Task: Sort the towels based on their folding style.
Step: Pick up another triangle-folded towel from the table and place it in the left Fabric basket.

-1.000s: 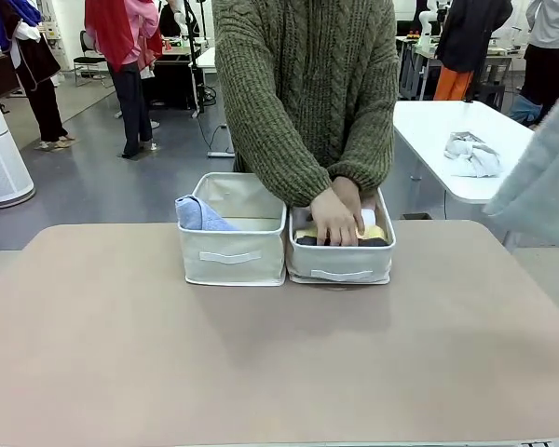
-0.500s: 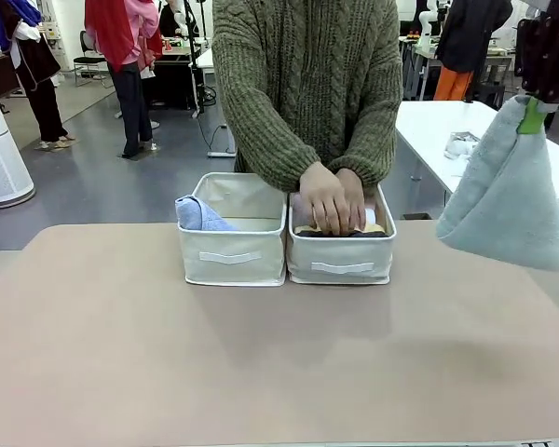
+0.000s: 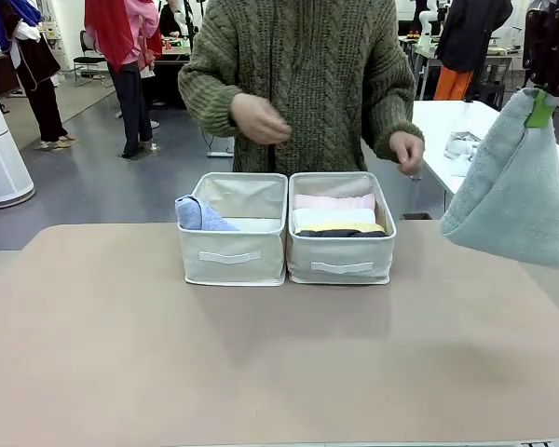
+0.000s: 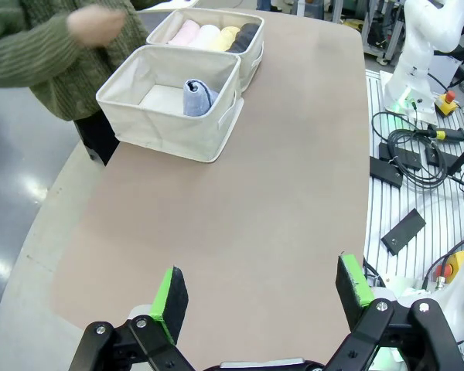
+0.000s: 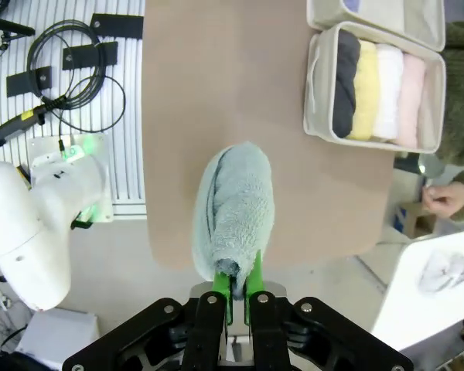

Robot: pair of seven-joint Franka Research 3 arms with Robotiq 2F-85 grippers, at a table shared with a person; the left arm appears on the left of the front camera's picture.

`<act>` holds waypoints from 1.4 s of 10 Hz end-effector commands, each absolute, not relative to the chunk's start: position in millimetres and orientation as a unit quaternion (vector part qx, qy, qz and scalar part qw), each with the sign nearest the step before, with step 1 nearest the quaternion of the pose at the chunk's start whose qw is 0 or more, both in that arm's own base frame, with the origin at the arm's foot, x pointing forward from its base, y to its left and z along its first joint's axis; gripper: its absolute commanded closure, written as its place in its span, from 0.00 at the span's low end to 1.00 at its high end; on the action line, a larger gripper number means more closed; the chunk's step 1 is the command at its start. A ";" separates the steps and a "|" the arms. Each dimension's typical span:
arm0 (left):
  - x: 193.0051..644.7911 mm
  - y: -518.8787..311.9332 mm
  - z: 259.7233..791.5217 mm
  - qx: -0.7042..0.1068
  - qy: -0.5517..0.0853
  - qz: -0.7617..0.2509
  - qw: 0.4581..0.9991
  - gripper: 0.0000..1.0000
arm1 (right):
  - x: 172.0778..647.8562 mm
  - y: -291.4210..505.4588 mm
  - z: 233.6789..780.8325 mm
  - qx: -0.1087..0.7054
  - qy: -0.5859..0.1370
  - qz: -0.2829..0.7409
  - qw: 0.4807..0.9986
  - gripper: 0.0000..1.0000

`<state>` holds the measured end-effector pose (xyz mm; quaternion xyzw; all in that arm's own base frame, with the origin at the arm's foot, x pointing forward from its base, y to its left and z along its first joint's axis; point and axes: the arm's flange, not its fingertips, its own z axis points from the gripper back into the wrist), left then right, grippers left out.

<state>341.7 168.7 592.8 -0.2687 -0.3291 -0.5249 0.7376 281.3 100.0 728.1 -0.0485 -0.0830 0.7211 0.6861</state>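
Observation:
My right gripper [image 3: 541, 109] [image 5: 238, 287] is shut on the tip of a cone-shaped pale grey-green towel [image 3: 514, 191] [image 5: 233, 209], which hangs high over the table's right edge. A light blue cone towel [image 3: 198, 214] [image 4: 197, 96] lies in the left cream bin [image 3: 231, 253] [image 4: 170, 124]. The right bin [image 3: 341, 261] [image 5: 317, 85] holds rolled pale pink [image 3: 333, 201], white [image 3: 332, 216], yellow [image 3: 340, 227] and dark grey [image 3: 342, 234] towels side by side. My left gripper [image 4: 257, 292] stands open with nothing between its fingers, high above the near part of the table.
The person in a green knit sweater [image 3: 303, 84] stands behind the bins with both hands [image 3: 256, 118] raised off them. A white table [image 3: 456, 140] with a grey-white cloth bundle [image 3: 463, 149] is behind at right. Cables and robot bases lie beside the table [image 3: 261, 363].
The person's hands have lifted out of the right bin, baring the four rolled towels. My right gripper has carried the hanging grey-green towel into view at the right and now holds nearly still.

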 end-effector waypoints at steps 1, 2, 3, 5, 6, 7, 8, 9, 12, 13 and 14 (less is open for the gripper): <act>341.4 168.1 590.2 -0.265 -0.345 -0.526 0.730 0.00 | 281.4 100.0 728.0 -0.048 -0.083 0.721 0.686 0.91; 341.4 168.1 590.2 -0.265 -0.345 -0.526 0.730 0.00 | 295.3 140.3 743.3 -0.061 -0.118 0.759 0.638 0.91; 341.4 168.1 590.2 -0.265 -0.345 -0.526 0.730 0.00 | 312.7 188.9 756.3 -0.062 -0.132 0.780 0.608 0.91; 341.4 168.1 590.2 -0.265 -0.345 -0.526 0.730 0.00 | 357.7 277.2 772.4 -0.070 -0.133 0.797 0.586 0.91; 341.4 168.1 590.2 -0.265 -0.345 -0.526 0.730 0.00 | 376.0 309.3 772.8 -0.060 -0.140 0.808 0.570 0.91; 341.4 168.1 590.2 -0.265 -0.345 -0.526 0.730 0.00 | 394.5 337.8 768.1 -0.063 -0.148 0.812 0.561 0.91; 341.4 168.1 590.2 -0.265 -0.345 -0.526 0.730 0.00 | 410.8 363.8 757.4 -0.067 -0.152 0.814 0.557 0.91; 341.4 168.1 590.2 -0.265 -0.345 -0.526 0.730 0.00 | 424.8 388.6 743.9 -0.073 -0.163 0.813 0.555 0.91; 341.4 168.1 590.2 -0.265 -0.345 -0.526 0.730 0.00 | 423.0 407.7 737.7 -0.110 -0.153 0.815 0.548 0.91; 341.4 168.1 590.2 -0.265 -0.345 -0.526 0.730 0.00 | 437.7 399.8 719.2 -0.075 -0.166 0.817 0.547 0.91; 341.4 168.1 590.2 -0.265 -0.345 -0.526 0.730 0.00 | 437.7 399.8 719.2 -0.075 -0.166 0.817 0.547 0.91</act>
